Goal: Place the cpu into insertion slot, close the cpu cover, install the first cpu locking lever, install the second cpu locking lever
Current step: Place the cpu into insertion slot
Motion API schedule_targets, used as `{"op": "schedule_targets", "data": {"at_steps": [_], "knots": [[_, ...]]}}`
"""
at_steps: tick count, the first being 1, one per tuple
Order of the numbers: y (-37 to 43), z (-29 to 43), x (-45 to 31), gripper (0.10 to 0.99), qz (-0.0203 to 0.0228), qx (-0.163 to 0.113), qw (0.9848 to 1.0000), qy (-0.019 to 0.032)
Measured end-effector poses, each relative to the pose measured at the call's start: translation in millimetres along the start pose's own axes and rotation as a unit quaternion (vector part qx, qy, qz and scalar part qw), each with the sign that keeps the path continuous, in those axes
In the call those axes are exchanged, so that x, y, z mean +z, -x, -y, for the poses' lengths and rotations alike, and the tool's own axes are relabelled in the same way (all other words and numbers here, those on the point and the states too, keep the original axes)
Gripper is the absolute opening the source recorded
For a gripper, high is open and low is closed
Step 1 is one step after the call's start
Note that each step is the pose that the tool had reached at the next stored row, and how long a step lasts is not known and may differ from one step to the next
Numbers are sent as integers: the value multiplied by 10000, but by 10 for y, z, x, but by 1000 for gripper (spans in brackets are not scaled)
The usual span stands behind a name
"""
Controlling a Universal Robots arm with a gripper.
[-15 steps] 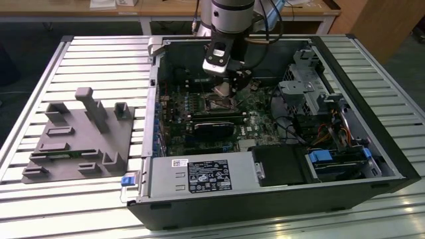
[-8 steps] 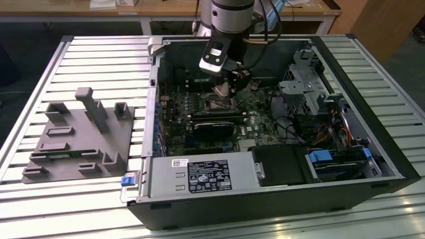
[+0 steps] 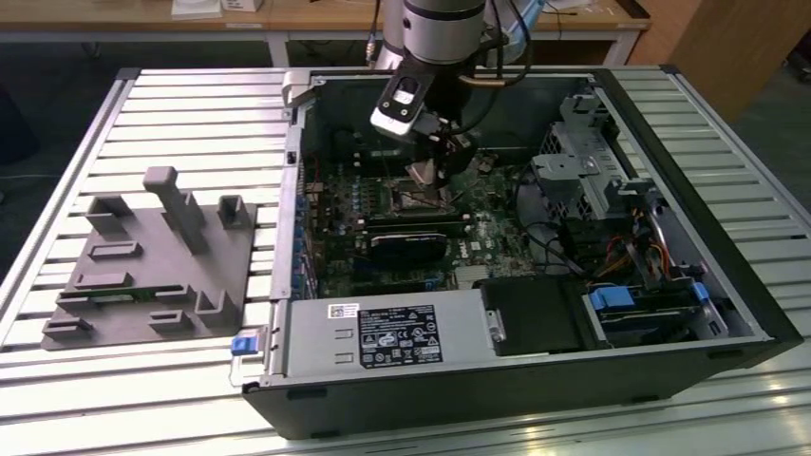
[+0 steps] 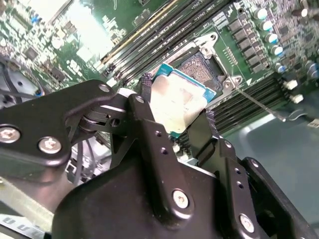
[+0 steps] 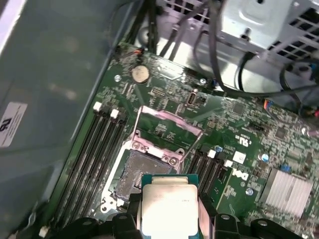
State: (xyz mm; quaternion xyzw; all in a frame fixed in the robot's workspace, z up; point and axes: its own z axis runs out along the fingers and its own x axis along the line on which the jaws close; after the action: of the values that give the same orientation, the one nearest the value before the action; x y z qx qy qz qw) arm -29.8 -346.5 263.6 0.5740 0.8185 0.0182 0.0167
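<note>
My gripper (image 4: pixel 177 102) is shut on the cpu (image 4: pixel 182 99), a thin square chip with a pale metal top, one black finger on each of two opposite edges. In the first wrist view the cpu (image 5: pixel 167 206) hangs between the fingers (image 5: pixel 130 219), just above and partly over the insertion slot (image 5: pixel 130 174), a dark recessed square on the green board. The cpu cover (image 5: pixel 172 119), a silvery frame with a large window, stands swung open beyond the slot. In the exterior view the gripper (image 3: pixel 434 163) reaches down into the open computer case over the insertion slot (image 3: pixel 408 197).
Long black memory slots (image 5: pixel 99 144) run beside the socket. A thin metal lever (image 4: pixel 259 102) lies loose next to it. Cables (image 5: pixel 224 59) and a drive cage (image 3: pixel 583 161) crowd one side. A power supply (image 3: pixel 380 337) sits at the front. A grey fixture block (image 3: pixel 152 256) stands outside the case.
</note>
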Motion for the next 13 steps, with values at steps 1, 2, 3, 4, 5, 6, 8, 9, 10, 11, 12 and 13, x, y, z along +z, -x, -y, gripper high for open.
{"op": "schedule_targets", "data": {"at_steps": [1,2,3,4,5,6,8,9,10,11,12,13], "knots": [[0,0,1,537,4,79,10000,0],[0,0,2,537,8,158,9999,-1],[0,0,2,537,11,231,9997,-1],[0,0,3,537,14,299,9996,-2],[0,0,4,537,17,359,9994,-2],[0,0,5,537,20,415,9991,-2],[0,0,6,537,26,528,9986,-2],[0,0,7,537,29,580,9983,-3],[0,0,8,537,31,633,9980,-3],[0,0,8,537,34,686,9976,-3],[0,0,9,537,37,740,9973,-2],[0,0,9,537,40,798,9968,-2]]}}
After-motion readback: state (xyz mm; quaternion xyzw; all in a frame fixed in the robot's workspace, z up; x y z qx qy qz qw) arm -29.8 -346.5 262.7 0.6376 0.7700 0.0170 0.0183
